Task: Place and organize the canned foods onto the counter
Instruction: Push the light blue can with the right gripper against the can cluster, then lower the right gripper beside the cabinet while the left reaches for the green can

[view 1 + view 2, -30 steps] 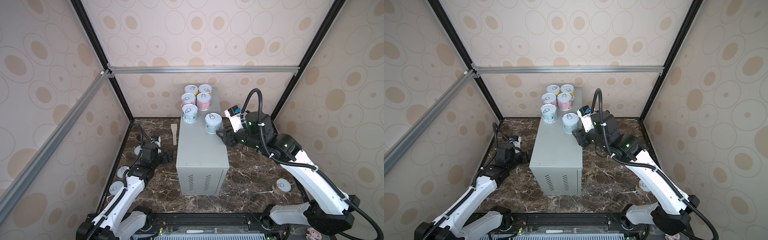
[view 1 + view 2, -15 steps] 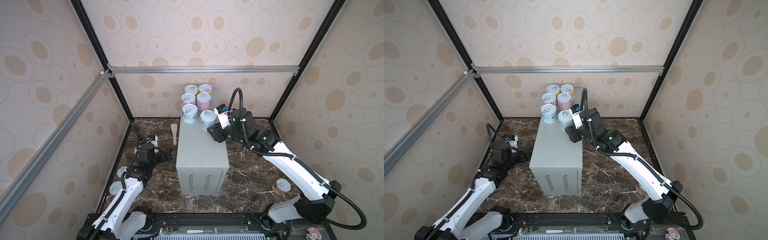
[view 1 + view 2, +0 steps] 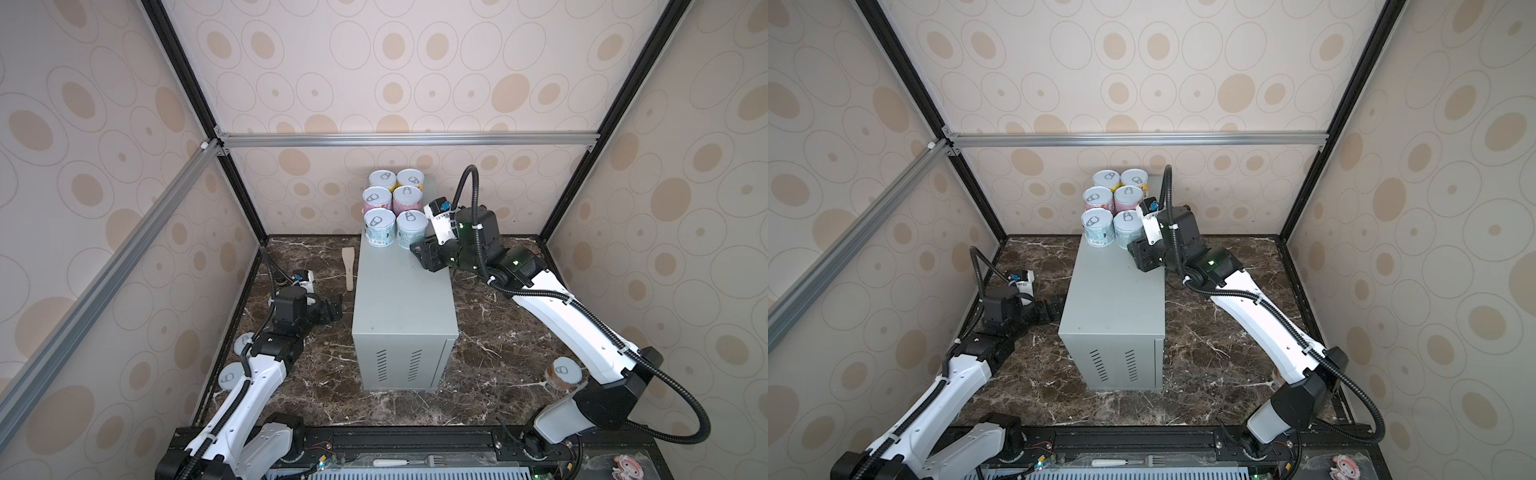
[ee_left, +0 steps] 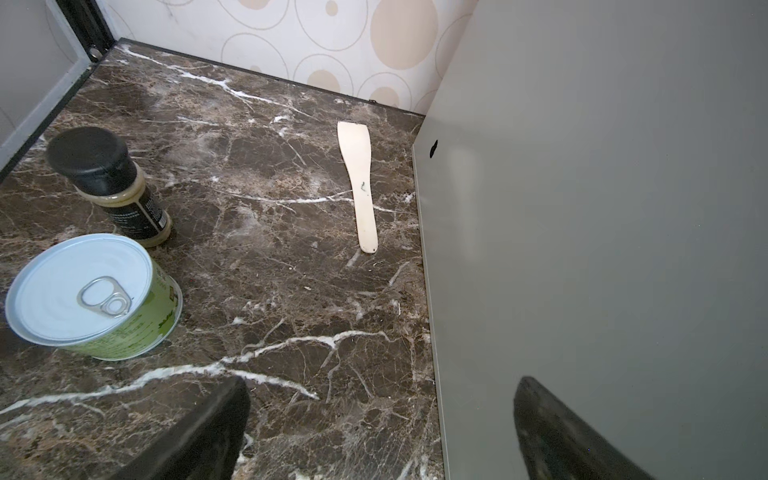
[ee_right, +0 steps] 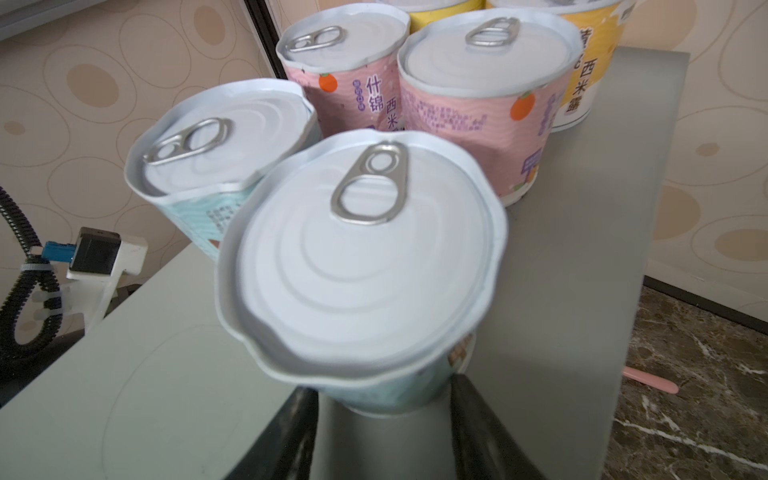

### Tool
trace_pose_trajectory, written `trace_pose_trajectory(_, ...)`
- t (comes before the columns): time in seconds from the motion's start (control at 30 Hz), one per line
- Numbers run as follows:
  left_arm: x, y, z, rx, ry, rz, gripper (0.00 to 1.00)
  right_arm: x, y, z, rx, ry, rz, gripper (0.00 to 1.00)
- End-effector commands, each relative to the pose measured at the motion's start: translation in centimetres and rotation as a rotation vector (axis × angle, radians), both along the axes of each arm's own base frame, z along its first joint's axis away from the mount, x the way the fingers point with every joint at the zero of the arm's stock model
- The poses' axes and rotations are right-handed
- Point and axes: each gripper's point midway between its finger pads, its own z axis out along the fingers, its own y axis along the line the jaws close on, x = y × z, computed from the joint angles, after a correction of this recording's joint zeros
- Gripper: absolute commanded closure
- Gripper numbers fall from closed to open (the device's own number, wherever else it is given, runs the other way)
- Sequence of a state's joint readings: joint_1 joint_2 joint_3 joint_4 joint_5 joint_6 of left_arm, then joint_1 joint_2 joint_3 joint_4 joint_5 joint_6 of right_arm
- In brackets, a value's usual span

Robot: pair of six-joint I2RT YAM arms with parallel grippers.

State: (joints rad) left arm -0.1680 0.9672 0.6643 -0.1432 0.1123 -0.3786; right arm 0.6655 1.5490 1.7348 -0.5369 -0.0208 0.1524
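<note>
In both top views six cans (image 3: 377, 198) stood paired at the grey counter (image 3: 401, 299)'s far end, above brown marble (image 3: 498, 353), dotted wallpaper (image 3: 415, 62) around. Left wrist view — left gripper (image 4: 380, 384) gaped wide, green can (image 4: 95, 299) on marble. Right wrist view — right gripper (image 5: 382, 395) clamped the nearest blue can (image 5: 357, 266).

A robot test booth: patterned wallpaper panels (image 3: 374, 62), aluminium frame rail (image 3: 395, 139), marble floor (image 3: 498, 353)
</note>
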Motion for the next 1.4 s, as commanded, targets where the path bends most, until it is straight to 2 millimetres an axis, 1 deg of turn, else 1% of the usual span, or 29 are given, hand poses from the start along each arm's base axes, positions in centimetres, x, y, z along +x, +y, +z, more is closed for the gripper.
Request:
trace_pose_trajectory(0.0, 0.4, 0.1, 0.4, -0.016, -0.015, 0.005, 0.01, 0.6, 0.4, 0.2, 0.02, 0.009, 0.014, 0.47)
trace_pose_trajectory(0.2, 0.4, 0.2, 0.2, -0.017, -0.008, 0.006, 0.01, 1.4, 0.6, -0.3, 0.025, 0.024, 0.018, 0.47)
trace_pose_trajectory(0.4, 0.5, 0.4, 0.2, -0.015, -0.006, 0.011, 0.01, 1.8, 0.8, -0.4, 0.026, 0.03, 0.021, 0.47)
trace_pose_trajectory(0.6, 0.4, 0.7, 0.1, -0.01, -0.003, 0.021, 0.01, 1.7, 0.9, -0.2, 0.03, 0.033, 0.029, 0.46)
trace_pose_trajectory(0.7, 0.4, 0.9, 0.2, 0.0, -0.007, 0.031, 0.01, 1.3, 0.6, 0.4, 0.038, 0.025, 0.029, 0.43)
trace_pose_trajectory(0.9, 0.4, 1.7, 0.3, 0.025, 0.002, 0.069, 0.01, 0.1, -0.3, 1.9, 0.047, 0.01, 0.028, 0.34)
trace_pose_trajectory(1.0, 0.5, 2.4, 0.2, 0.048, 0.017, 0.104, 0.01, -0.8, -1.0, 2.6, 0.049, 0.006, 0.027, 0.31)
trace_pose_trajectory(1.1, 0.5, 3.1, 0.7, 0.061, 0.018, 0.147, 0.01, -1.6, -1.7, 2.9, 0.054, 0.005, 0.023, 0.28)
trace_pose_trajectory(1.2, 0.3, 3.8, 0.8, 0.069, 0.032, 0.187, 0.01, -2.8, -2.7, 3.5, 0.064, 0.0, 0.013, 0.23)
trace_pose_trajectory(1.27, 0.2, 4.8, 0.8, 0.084, 0.056, 0.253, 0.01, -3.6, -3.3, 3.7, 0.074, -0.001, 0.005, 0.2)
trace_pose_trajectory(1.37, -0.3, 7.0, 1.0, 0.109, 0.094, 0.39, 0.01, -4.7, -4.4, 3.8, 0.088, -0.003, -0.011, 0.17)
